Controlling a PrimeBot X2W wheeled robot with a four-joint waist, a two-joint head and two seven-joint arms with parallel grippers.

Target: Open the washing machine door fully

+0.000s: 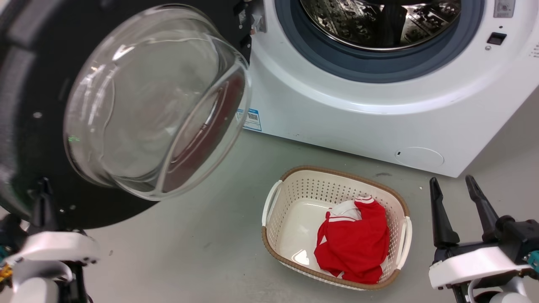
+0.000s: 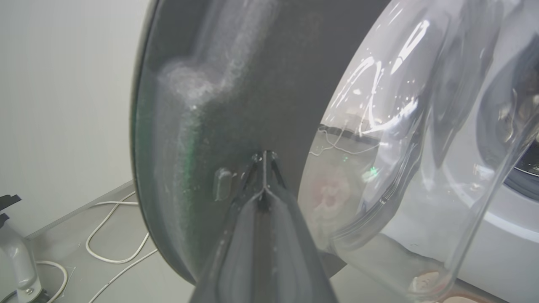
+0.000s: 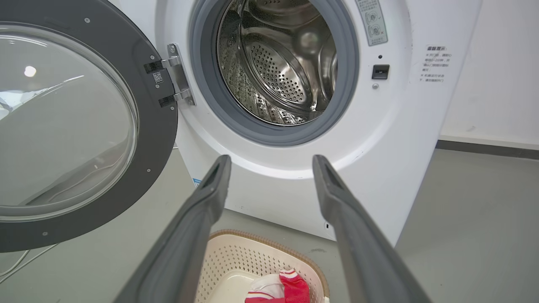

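Washing machine door [image 1: 156,101] stands wide open left of the drum [image 3: 278,63], hinge [image 3: 179,75] edge at the machine, disc upright, glass bowl bulging toward the laundry basket [image 1: 273,198]. Bare floor [image 1: 202,244] lies between the door's lower edge and the basket. Left gripper [image 2: 264,156]: jaws pressed together, tips against the black inner rim. Right gripper [image 1: 450,182]: jaws spread, empty, right of the basket.

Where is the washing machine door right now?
The washing machine door stands swung open at the head view's left, hinged beside the steel drum, up-left of the basket; the left gripper points at its black rim.
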